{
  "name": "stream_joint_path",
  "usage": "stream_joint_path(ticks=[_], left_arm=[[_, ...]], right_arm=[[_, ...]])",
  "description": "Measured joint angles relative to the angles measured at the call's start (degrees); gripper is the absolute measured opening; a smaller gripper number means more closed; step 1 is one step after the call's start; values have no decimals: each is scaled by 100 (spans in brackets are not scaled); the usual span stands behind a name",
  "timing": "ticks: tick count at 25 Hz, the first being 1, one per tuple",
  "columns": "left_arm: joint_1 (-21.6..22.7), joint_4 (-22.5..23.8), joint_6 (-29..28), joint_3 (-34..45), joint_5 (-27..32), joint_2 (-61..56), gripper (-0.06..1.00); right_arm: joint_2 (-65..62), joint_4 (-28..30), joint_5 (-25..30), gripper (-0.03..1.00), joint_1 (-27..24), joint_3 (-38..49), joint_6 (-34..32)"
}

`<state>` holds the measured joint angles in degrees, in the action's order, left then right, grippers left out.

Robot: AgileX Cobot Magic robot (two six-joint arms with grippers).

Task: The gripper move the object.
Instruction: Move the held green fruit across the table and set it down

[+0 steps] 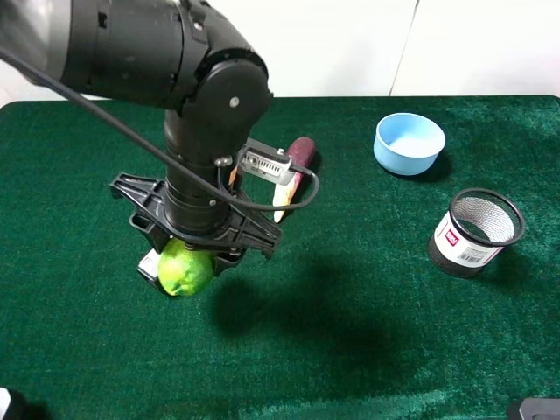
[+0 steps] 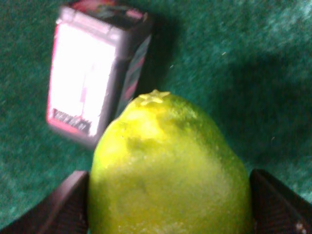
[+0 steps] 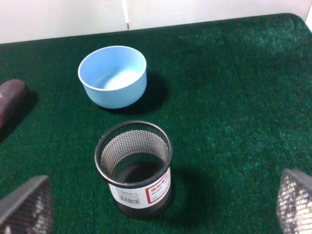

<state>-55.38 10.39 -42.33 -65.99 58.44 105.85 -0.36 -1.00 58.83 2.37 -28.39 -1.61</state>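
The left claw (image 1: 191, 252) is pressed together on the lime (image 1: 184, 275). In the left wrist view its two dark fingers (image 2: 61, 207) lie against both sides of the fruit, and the small nub end points away from the camera. So the lime is inside the claw, at the left part of the green table (image 1: 367, 341), and just beside the small silver box (image 2: 90, 73). In the high view the fruit half covers this box, and I cannot tell if the two touch.

The step in hand is, in my judgement, the setting down of the lime. The lime hangs a little above the table.

The next move calls for lowering the lime at the place wanted (the task sentence names no place), so that the fruit does not push the box. After this the claw can let go of it. The eggplant (image 1: 297, 159) lies near, behind the arm, and a low sideways path could hit it. The lime is round and smooth, so the grip must remain firm.

The right claw (image 3: 161, 214) is spread wide and holds nothing. It hangs in front of the black mesh cup (image 3: 134, 168), with the blue bowl (image 3: 113, 75) beyond.
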Motion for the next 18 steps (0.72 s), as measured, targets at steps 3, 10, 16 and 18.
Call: stream_joint_path(ticks=[3,10,16,18], left_arm=[[0,0,41,81,-255,19,66],[0,0,178,107,-623,501,66],[0,23,308,107,-1068,766,66],[0,31,308,107,-1175,817,66]], right_arm=[[0,0,0,70,0,0,0],[0,0,0,70,0,0,0],[0,0,0,70,0,0,0],[0,0,0,70,0,0,0]])
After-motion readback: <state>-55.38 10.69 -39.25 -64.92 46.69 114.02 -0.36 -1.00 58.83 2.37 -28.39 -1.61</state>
